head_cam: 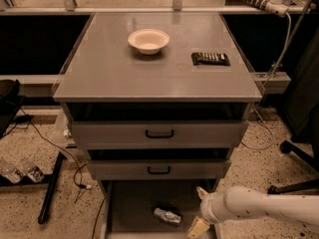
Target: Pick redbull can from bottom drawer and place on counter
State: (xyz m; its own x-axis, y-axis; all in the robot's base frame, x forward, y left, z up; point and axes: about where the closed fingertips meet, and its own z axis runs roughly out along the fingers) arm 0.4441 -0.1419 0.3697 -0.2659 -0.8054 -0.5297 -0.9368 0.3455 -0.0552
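Observation:
The redbull can (167, 215) lies on its side on the flat grey floor of the open bottom drawer (132, 208), near the middle front. My gripper (198, 227) hangs at the end of the white arm at the drawer's right front edge, to the right of the can and apart from it. One pale finger (198, 228) shows at the lower frame edge. The counter (114, 73) is the broad grey cabinet top above.
A white bowl (148, 41) and a dark ribbed flat object (210, 58) sit on the counter. Two shallower drawers with black handles (159, 133) stand partly open above the bottom drawer. Cables and plastic bottles (20, 171) lie on the floor at left. A chair base (296, 156) is at right.

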